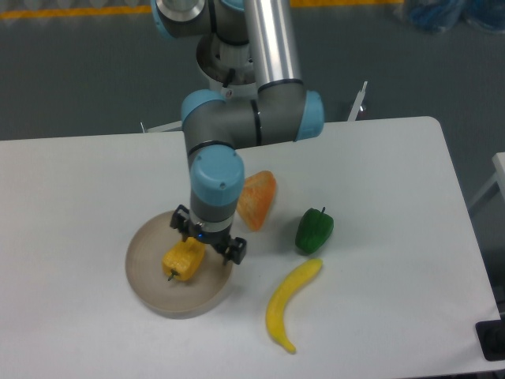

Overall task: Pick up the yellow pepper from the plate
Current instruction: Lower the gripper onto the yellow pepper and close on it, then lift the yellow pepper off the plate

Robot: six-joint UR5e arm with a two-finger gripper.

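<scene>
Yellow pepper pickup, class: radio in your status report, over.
Pincer open, over the plate, fingers apart. Yellow pepper on plate, not gripped, just left of and below the pincer. Nothing blocking; orange wedge, green pepper, banana off to the side.

White table (95,181) — plate (146,288), banana (288,304), green pepper (314,230), orange wedge (259,201).

white table (95,181), dark grey floor (79,71)

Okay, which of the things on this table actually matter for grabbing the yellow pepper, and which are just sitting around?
Part of the job:
- small lobed yellow pepper
- round beige-grey plate it lies on
- gripper, jaws open over the plate beside the pepper

Just lying about:
- orange wedge-shaped piece
- green pepper
- long curved yellow banana
</scene>
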